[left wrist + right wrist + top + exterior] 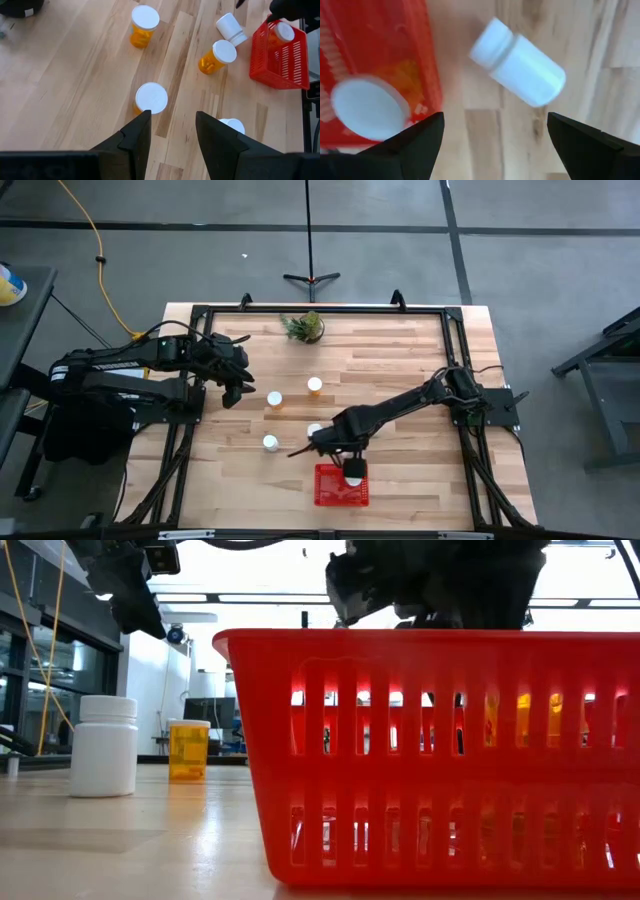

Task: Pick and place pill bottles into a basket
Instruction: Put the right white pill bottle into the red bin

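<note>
- The high camera is looking straight down on the whole table [400, 360].
- The low camera is sitting at tabletop level, close against the basket [440, 750].
- Both wrist cameras are looking down at the wood, sharing that basket.

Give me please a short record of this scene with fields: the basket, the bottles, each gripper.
basket: red basket at the near edge of the table, one orange pill bottle with a white cap inside
bottles on table: upright ones at and; an all-white bottle lies on its side just beside the basket
right gripper: open, empty, above the basket's edge
left gripper: part open, empty, raised over the table's left part, above the standing bottles
other: small green plant at the far edge
</note>
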